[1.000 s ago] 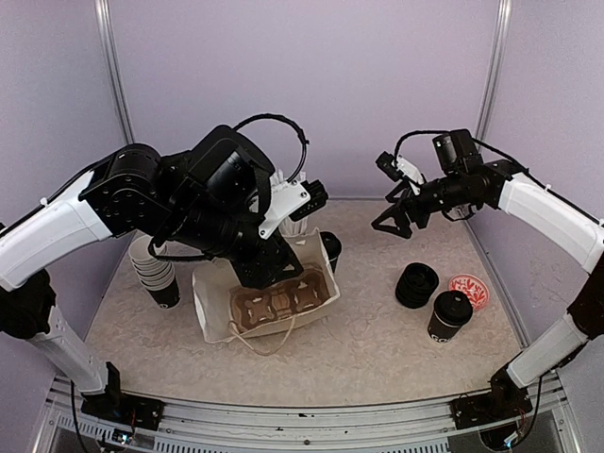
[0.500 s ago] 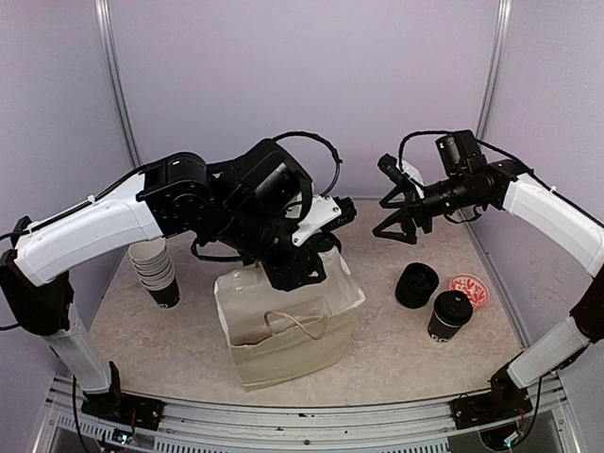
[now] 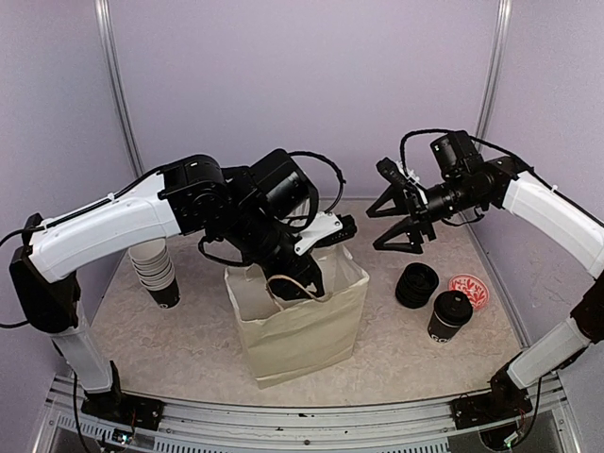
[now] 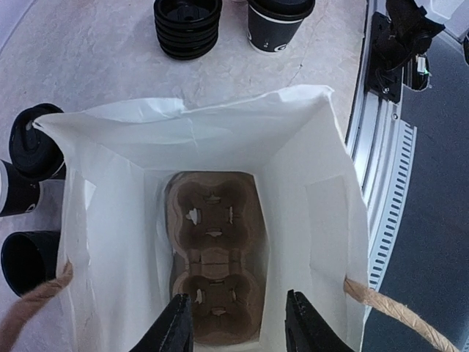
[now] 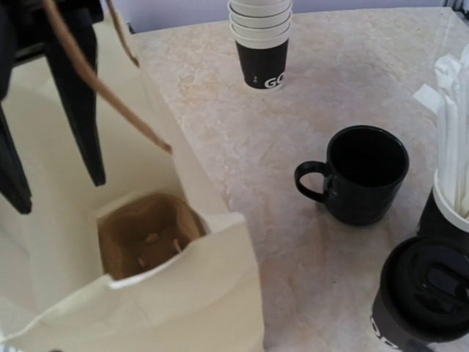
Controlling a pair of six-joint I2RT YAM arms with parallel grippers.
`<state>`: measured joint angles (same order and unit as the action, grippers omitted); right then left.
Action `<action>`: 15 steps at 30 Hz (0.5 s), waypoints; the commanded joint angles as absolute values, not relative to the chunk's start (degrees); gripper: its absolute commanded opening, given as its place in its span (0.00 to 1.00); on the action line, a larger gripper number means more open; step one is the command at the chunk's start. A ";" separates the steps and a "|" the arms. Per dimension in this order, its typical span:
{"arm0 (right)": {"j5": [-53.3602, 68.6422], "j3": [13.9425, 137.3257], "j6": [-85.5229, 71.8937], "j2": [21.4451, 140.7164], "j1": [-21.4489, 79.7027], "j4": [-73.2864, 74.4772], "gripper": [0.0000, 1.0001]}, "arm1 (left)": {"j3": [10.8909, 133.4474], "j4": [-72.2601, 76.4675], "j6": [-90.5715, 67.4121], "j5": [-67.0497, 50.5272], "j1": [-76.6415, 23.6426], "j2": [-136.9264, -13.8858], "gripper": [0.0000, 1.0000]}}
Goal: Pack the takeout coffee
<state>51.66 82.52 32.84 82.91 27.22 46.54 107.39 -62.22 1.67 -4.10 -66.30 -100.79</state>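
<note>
One takeout coffee (image 3: pixel 450 316), a black paper cup with a black lid, stands at the right of the table and shows too in the left wrist view (image 4: pixel 278 22). A second lidded cup (image 5: pixel 425 293) stands behind the white paper bag (image 3: pixel 302 330). The bag stands upright and holds a brown cup carrier (image 4: pixel 216 249) at its bottom. My left gripper (image 4: pixel 238 330) hangs open in the bag's mouth with nothing between its fingers. My right gripper (image 3: pixel 392 219) hovers open in the air, right of the bag and above the table.
A stack of black lids (image 3: pixel 416 285) and a red patterned disc (image 3: pixel 467 291) lie beside the right cup. Stacked empty cups (image 3: pixel 156 269) stand at the left. A dark mug (image 5: pixel 363 176) and a cup of white straws (image 5: pixel 451 147) stand behind the bag.
The bag has gone from lying on its side to standing upright and has shifted right. My left gripper moved with it. My right gripper has turned a little toward the bag.
</note>
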 commanded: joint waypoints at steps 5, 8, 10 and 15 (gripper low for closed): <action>53.17 81.51 34.69 82.64 27.44 47.71 0.99 | 113.55 -61.45 2.30 -9.78 -66.53 -100.17 0.41; 52.65 81.26 35.06 82.53 27.44 47.80 0.99 | 113.76 -59.00 3.05 -10.93 -66.53 -97.61 0.41; 52.65 81.06 35.09 82.57 27.42 47.57 0.99 | 113.17 -57.09 3.29 -10.12 -66.53 -95.78 0.41; 52.83 81.43 35.02 82.70 27.42 47.53 0.99 | 110.87 -53.54 2.53 -4.67 -66.53 -90.78 0.41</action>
